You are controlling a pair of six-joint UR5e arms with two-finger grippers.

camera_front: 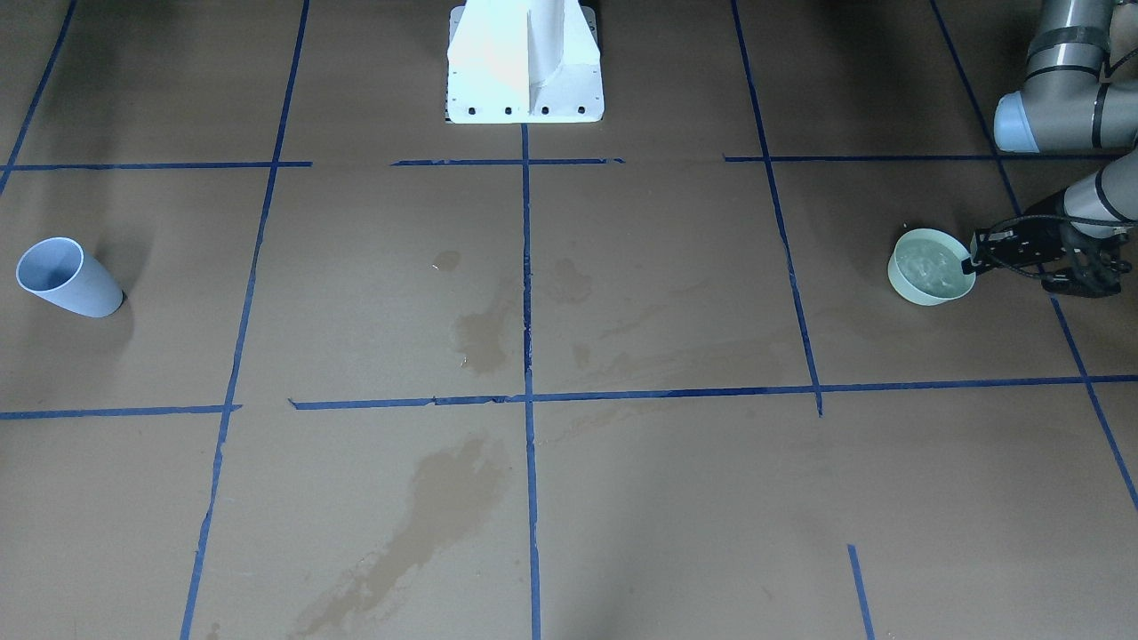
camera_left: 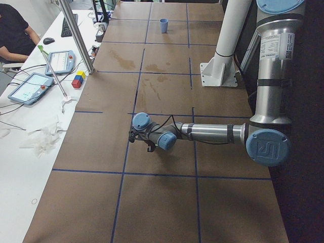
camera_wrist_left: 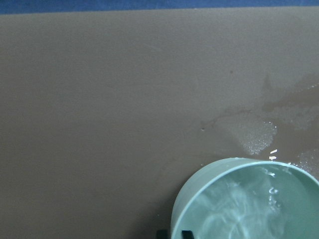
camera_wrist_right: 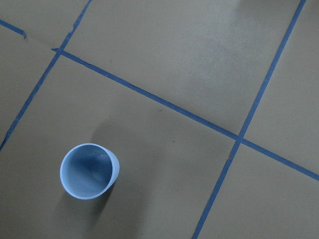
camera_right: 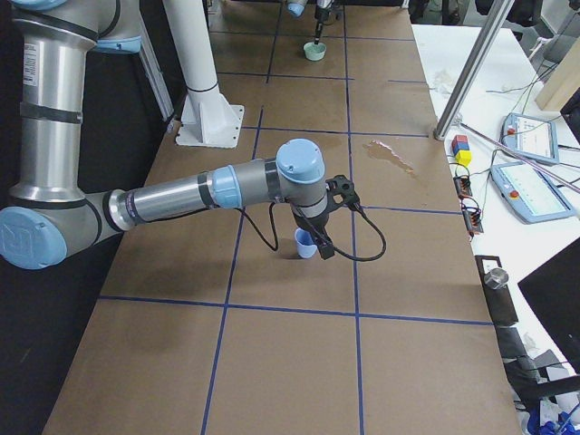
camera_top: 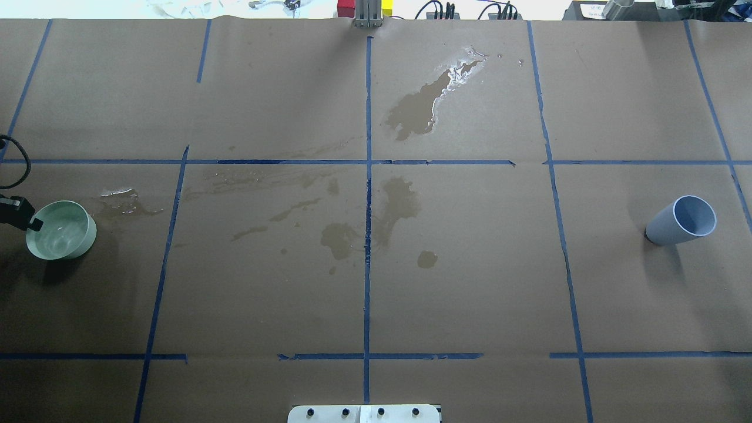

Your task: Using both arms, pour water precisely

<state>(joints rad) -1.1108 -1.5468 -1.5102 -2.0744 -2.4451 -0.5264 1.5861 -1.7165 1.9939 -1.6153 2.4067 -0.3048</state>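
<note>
Leftward, left claw (camera_front: 972, 260) pinching bowl (camera_front: 900, 283) rim, cup (camera_front: 71, 280) distant

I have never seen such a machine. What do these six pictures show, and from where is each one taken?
This is a robot with two metal arms at a table covered in brown paper and blue tape. Two pictures look down from opposite sides, two look along the table from its ends, and two come from wrist cameras. The left arm ends in the left gripper, whose fingers appear to sit either side of the rim of a green bowl of water. The right gripper hangs near an empty blue cup. The paper has wet stains.
</note>
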